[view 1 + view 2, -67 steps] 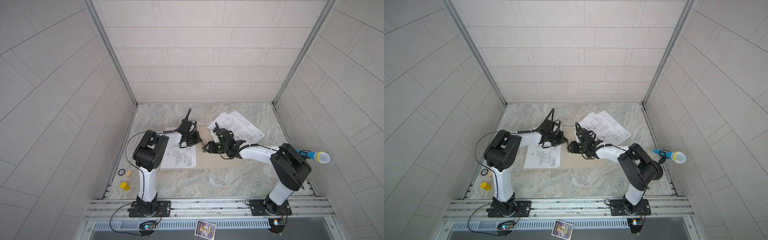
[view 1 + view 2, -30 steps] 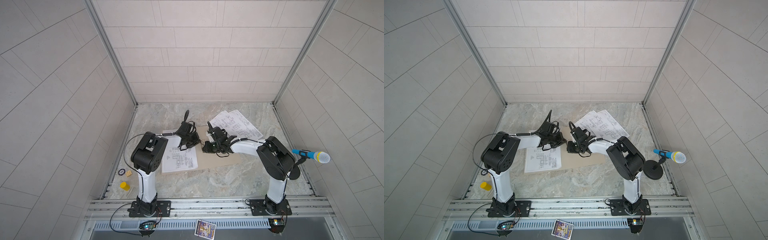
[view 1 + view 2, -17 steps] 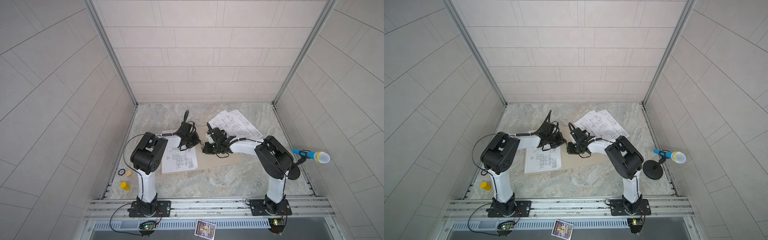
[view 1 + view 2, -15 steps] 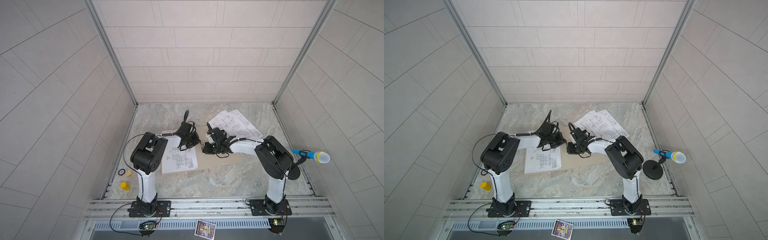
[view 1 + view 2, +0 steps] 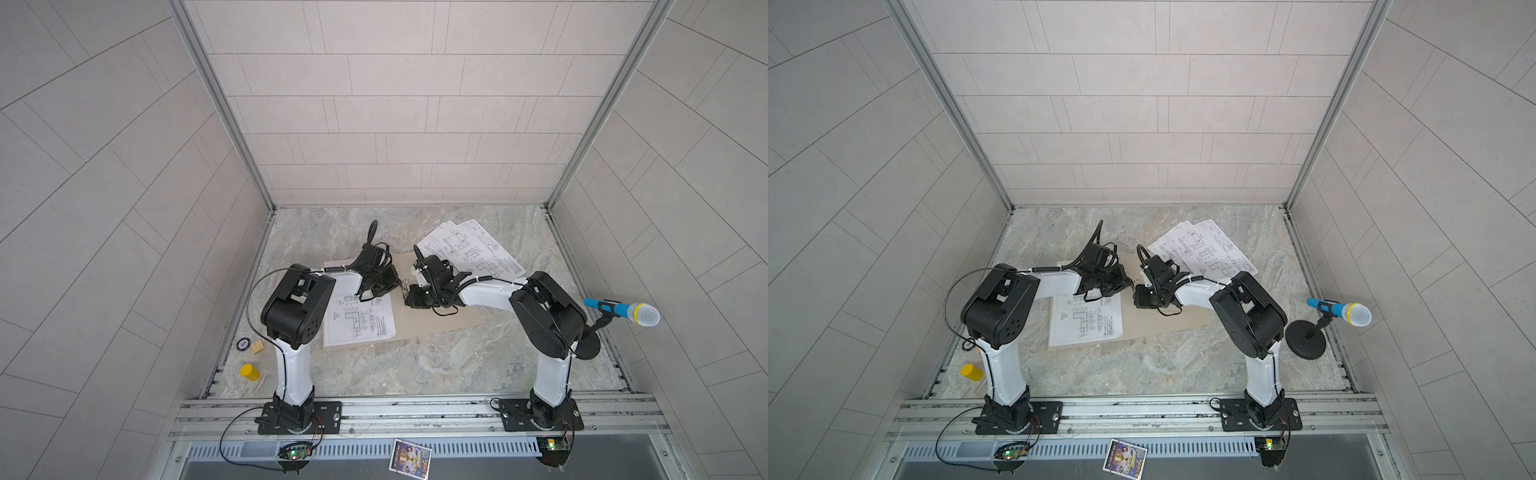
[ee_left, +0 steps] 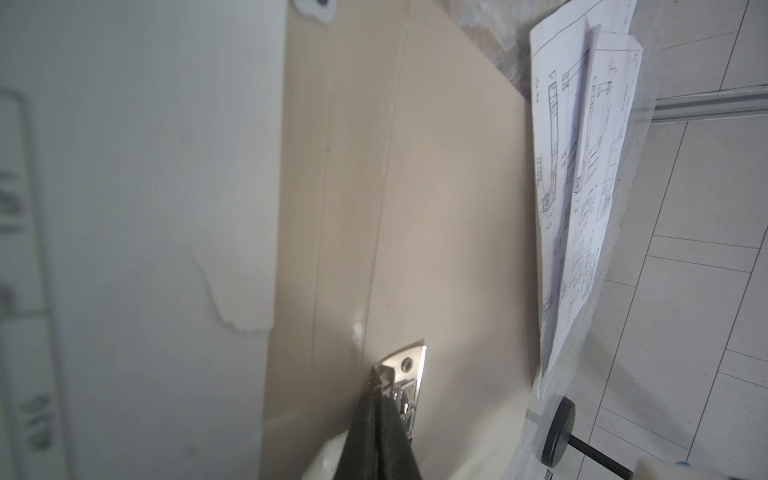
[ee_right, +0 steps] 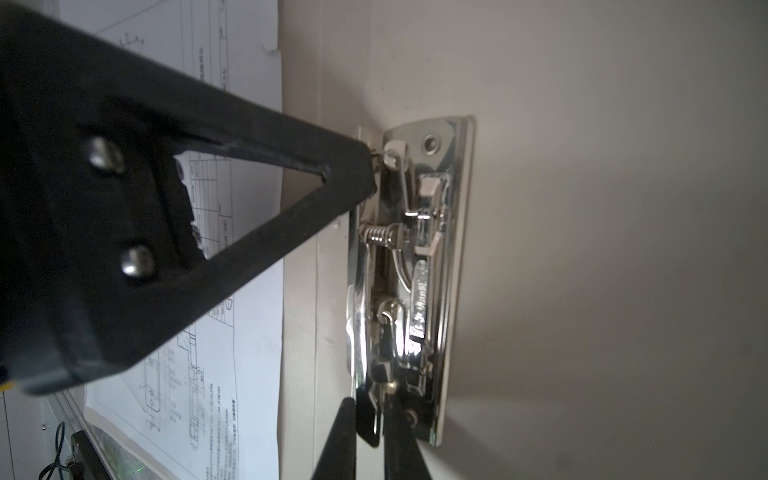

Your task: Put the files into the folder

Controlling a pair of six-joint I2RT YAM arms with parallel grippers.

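Black fingers [image 7: 337, 440] of the right gripper [image 7: 370, 415] pinch a dark tab at the near end of the chrome clip [image 7: 415, 270], one finger on each side. At the clip's opposite end the left gripper [image 7: 363, 176] has its tips pressed together, the point touching the wire there. Whether it grips anything I cannot tell.

The clip's long axis runs along the spine of the folder [image 7: 582, 249], so the two grippers meet it end to end. One sheet [image 7: 257, 332] lies on the folder's left half. Its edge runs parallel to the clip and stops just short of it, with a bare tan strip between. I judge the coming move turns on that gap: the clip has to be raised and the sheet slid sideways under it. The left gripper is the nearer to the sheet.

The other files [image 5: 473, 253] lie fanned beyond the right gripper, at the folder's far right corner and seemingly overlapping it.

In both top views the gripper bodies cover most of the clip, so I cannot make out whether its jaw is lifted. The left wrist view shows the sheet only as blur.
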